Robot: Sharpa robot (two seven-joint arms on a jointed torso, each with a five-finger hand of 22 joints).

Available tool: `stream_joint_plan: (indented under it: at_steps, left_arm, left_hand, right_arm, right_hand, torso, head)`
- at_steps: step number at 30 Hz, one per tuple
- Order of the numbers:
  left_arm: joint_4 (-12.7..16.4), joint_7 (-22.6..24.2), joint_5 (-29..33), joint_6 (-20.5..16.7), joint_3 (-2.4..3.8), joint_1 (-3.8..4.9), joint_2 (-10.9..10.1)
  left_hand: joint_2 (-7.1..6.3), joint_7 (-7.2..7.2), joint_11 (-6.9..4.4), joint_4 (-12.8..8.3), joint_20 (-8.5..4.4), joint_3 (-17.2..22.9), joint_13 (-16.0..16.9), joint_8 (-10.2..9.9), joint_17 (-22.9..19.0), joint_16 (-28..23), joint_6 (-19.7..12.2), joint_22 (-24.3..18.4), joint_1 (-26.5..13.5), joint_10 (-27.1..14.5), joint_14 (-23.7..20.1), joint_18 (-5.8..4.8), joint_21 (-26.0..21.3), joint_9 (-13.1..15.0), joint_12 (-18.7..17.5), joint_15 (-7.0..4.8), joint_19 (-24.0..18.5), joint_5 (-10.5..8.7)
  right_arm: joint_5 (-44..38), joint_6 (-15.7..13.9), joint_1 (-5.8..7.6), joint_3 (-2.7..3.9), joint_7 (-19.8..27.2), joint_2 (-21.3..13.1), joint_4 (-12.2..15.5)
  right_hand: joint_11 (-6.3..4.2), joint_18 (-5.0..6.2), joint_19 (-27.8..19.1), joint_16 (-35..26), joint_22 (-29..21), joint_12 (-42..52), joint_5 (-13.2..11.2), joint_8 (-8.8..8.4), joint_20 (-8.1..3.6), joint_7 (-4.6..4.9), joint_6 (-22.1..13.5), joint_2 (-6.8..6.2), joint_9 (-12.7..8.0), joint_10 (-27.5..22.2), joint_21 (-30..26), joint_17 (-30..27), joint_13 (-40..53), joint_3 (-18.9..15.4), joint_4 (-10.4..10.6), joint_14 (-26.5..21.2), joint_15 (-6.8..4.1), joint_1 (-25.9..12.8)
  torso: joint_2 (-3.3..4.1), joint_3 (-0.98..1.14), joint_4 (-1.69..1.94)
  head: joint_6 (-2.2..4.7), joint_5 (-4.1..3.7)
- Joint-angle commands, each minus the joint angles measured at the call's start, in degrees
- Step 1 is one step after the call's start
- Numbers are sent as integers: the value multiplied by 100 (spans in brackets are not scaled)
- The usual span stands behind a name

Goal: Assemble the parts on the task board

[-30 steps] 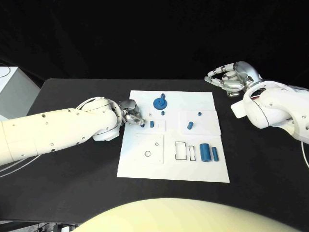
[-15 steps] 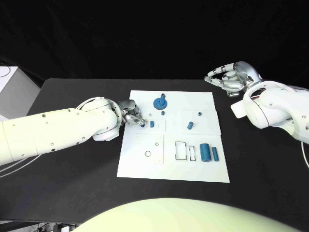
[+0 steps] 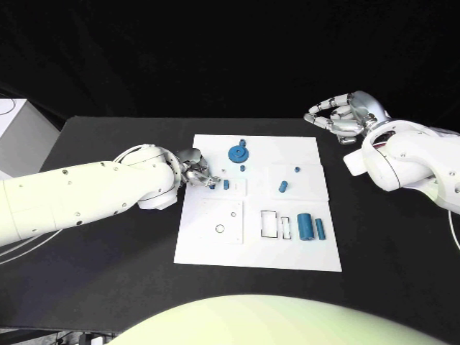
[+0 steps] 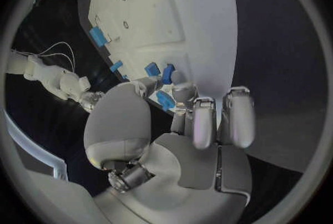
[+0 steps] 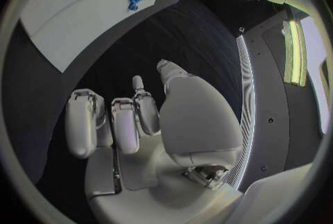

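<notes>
The white task board (image 3: pixel 215 248) lies mid-table. A blue gear (image 3: pixel 238 153) stands on it near the far edge, with small blue parts (image 3: pixel 279 187) around the middle. Two blue cylinders (image 3: pixel 305 227) lie at the right. My left hand (image 3: pixel 196 172) is low over the board's left edge and pinches a small blue part (image 4: pixel 165 100) between thumb and a fingertip. That part is close beside another blue part (image 3: pixel 226 185). My right hand (image 3: pixel 342 117) is raised beyond the board's far right corner, with its fingers (image 5: pixel 125 124) curled and nothing in them.
A white box (image 3: pixel 7 133) stands at the table's far left edge. Black outlined slots (image 3: pixel 274 225) and a small round hole (image 3: pixel 221 229) mark the board's near half. My bulky left forearm (image 3: pixel 75 198) lies across the table left of the board.
</notes>
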Motion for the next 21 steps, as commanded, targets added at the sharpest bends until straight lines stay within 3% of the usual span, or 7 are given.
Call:
stream_joint_plan:
  at_steps: [1,21]
  left_arm:
    - [5,-38,77,152,-17,-23,17]
    - [20,-28,80,100,-12,-23,-8]
  left_hand:
    - [10,42,2,21,-8,-65,-8,-28,1343,-32,14,248,-53,-41,557,-77,-19,-10,-2,-28,-4,22]
    - [52,45,7,54,-6,-230,3,-34,1341,-33,22,245,-110,-37,556,-76,-23,-21,8,-26,-6,27]
  right_arm:
    - [-35,91,-2,1,55,1,8]
    - [-35,109,-3,1,55,4,2]
  right_hand:
    - [-14,74,100,-19,710,-37,22,24,6,6,-46,2,8,-42,-36,582,510,28,8,364,0,-57]
    - [-14,73,100,-16,710,-32,22,25,6,6,-48,2,8,-38,-37,589,513,28,11,366,1,-69]
  torso:
    - [2,1,-2]
    - [-1,-3,0]
  head:
    - [1,-3]
    - [1,-4]
